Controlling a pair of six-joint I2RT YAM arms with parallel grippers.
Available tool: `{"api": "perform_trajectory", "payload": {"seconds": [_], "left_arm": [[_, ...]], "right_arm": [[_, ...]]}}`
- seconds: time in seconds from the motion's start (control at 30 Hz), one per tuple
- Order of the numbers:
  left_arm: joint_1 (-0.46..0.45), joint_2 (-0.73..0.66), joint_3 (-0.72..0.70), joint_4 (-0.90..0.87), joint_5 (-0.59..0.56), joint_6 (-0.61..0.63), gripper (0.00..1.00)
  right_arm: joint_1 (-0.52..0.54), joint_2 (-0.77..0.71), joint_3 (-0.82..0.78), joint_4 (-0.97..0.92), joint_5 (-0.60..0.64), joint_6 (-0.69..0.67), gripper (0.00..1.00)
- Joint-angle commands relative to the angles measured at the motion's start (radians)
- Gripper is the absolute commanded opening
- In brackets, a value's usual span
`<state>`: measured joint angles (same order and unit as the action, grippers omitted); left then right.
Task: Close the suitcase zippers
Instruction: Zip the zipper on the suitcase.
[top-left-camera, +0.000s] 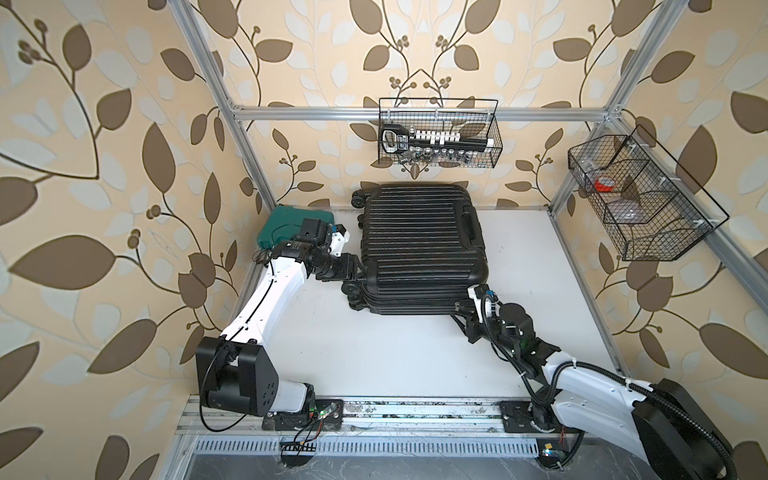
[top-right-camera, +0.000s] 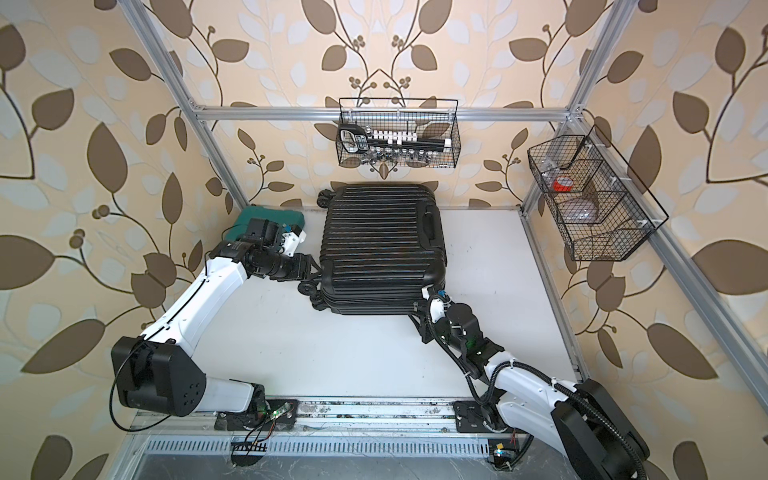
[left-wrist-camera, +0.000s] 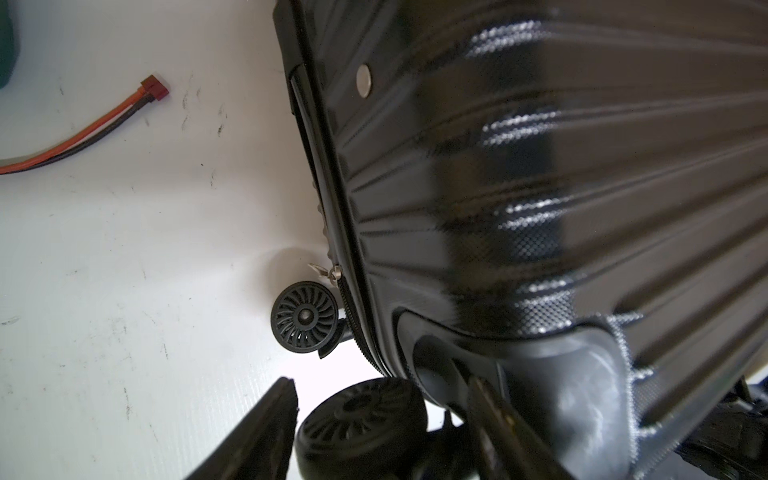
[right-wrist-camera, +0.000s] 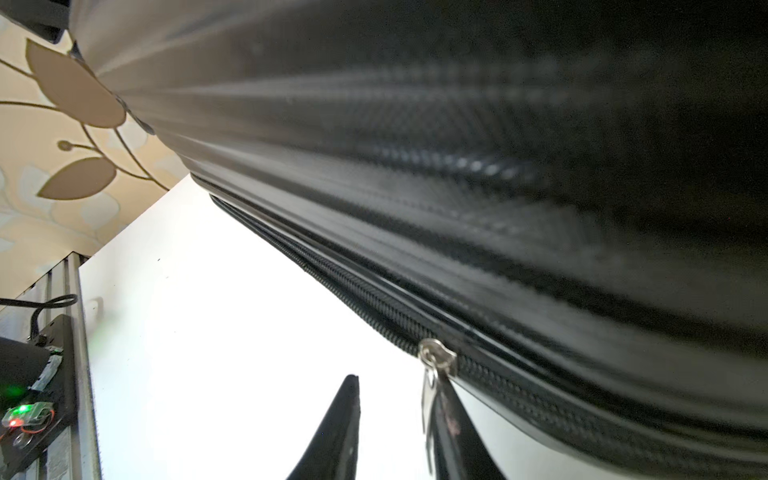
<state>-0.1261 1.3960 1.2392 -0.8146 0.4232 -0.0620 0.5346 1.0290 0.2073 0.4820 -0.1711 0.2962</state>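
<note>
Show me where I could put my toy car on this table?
Biggest bare patch: table in front of the suitcase, between left arm and right arm. A narrower strip runs between suitcase and right frame rail. Crowded: back-left, by the teal case.

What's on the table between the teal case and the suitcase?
A red-and-black cable with a red connector lies on the white table there, short of the suitcase. Seen in the left wrist view.

Zipper pull (right-wrist-camera: 430, 384) lies against one of the parted jaws.
</note>
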Motion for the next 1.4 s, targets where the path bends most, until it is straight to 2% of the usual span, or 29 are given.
{"api": "perform_trajectory", "payload": {"seconds": [0.0,0.4,0.63,0.8,0.93,1.0,1.23,1.37], "left_arm": [[-0.012,-0.011,-0.003,-0.005,0.037,0.004,0.67],[-0.012,-0.001,-0.001,-0.01,0.064,0.008,0.65],[-0.012,0.002,0.002,-0.014,0.071,0.011,0.65],[-0.012,0.003,0.002,-0.015,0.072,0.012,0.65],[-0.012,-0.004,0.001,-0.015,0.068,0.017,0.66],[-0.012,-0.014,-0.002,-0.008,0.053,0.014,0.67],[-0.012,-0.15,-0.077,0.108,0.007,0.038,0.83],[-0.012,-0.284,-0.181,0.24,0.038,0.117,0.86]], "right_arm": [[-0.003,0.007,-0.023,0.022,0.062,0.045,0.32],[-0.002,0.099,-0.017,0.084,0.054,0.037,0.3],[-0.003,0.086,-0.018,0.1,0.062,0.031,0.29],[-0.004,0.077,-0.02,0.11,0.068,0.025,0.16],[-0.003,0.07,-0.026,0.106,0.091,0.028,0.0],[-0.004,0.059,-0.029,0.092,0.119,0.031,0.0],[-0.003,0.02,-0.035,0.041,0.209,0.043,0.0],[-0.003,0.01,-0.036,0.023,0.272,0.064,0.0]]}}
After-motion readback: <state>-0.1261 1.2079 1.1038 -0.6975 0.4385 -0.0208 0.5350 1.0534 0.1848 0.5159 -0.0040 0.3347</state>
